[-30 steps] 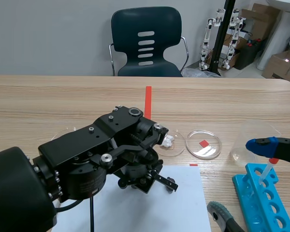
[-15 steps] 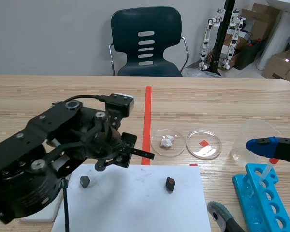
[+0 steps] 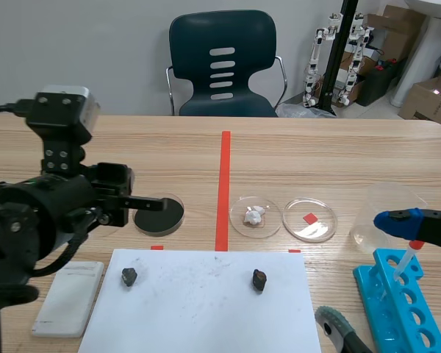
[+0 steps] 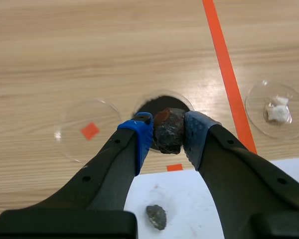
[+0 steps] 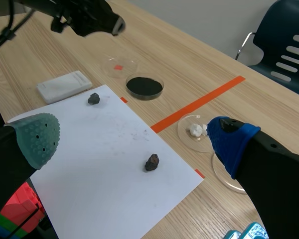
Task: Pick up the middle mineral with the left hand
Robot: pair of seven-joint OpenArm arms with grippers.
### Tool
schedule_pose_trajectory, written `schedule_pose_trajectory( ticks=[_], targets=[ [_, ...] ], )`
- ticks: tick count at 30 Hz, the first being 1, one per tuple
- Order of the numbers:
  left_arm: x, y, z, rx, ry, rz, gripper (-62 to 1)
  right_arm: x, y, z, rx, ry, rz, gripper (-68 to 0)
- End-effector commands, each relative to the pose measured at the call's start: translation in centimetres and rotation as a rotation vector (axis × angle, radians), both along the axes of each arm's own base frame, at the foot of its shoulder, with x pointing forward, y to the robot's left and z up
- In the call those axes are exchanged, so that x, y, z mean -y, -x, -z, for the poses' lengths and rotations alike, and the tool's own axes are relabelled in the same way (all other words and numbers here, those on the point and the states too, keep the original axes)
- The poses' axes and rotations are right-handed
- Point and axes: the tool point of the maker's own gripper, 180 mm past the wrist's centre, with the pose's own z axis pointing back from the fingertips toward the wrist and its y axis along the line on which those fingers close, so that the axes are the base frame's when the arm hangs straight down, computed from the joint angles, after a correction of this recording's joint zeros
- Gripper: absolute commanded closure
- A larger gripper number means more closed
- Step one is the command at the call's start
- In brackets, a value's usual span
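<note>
Left wrist view: the left gripper [image 4: 168, 130] is closed on the middle mineral [image 4: 170, 135], a dark lump with a reddish patch, which is pinched between the two blue pads [image 4: 140, 132].
Where it is: held off the white sheet [image 4: 187, 199], in the air over the near rim of the dish of black powder [image 4: 157, 104] on the tabletop [image 4: 89, 50]. Only the pads touch it.
On the sheet: a small dark mineral [image 3: 129, 276] and a brownish mineral [image 3: 259, 279] lie well apart, with a bare gap between them.
Weight: probably light for the arm, since it is a small piece, though dense as stone goes.
Stiffness: rigid. It will not give under the pads, so the soft pads have to do the conforming.
Surface: rough and knobbly rather than slick, so slipping looks unlikely. The uneven faces could let it pivot on a few high points.
Fragility: corners and loose grains may crumble under a hard squeeze, so moderate pressure seems wiser.
Grip place: across its narrower width, with the pads on two opposite flanks near mid-height. That is roughly where they sit now, with the stone's lower part showing below them.
Right gripper: in the right wrist view the right gripper [image 5: 134, 142] is spread wide with nothing between its fingers, and it is well away from the held stone.
</note>
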Motion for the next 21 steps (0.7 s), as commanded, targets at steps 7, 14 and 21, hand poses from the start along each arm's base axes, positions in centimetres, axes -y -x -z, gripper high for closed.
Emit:
schedule_pose_trajectory(
  ticks=[7,14,21],
  targets=[
    [0.5,3.5,-5.0,0.163,-0.017,0.095,-8.7,0.1,-0.3,-0.7,0.021,-0.013,-0.001,-62.1],
    [1.7,6.6,-7.7,0.277,-0.011,0.171,-8.7,0.1,-0.3,-0.7,0.021,-0.013,-0.001,-62.1],
    [1.8,7.6,-7.7,0.29,-0.017,0.178,-8.7,0.1,-0.3,-0.7,0.021,-0.014,-0.001,-62.1]
  ],
)
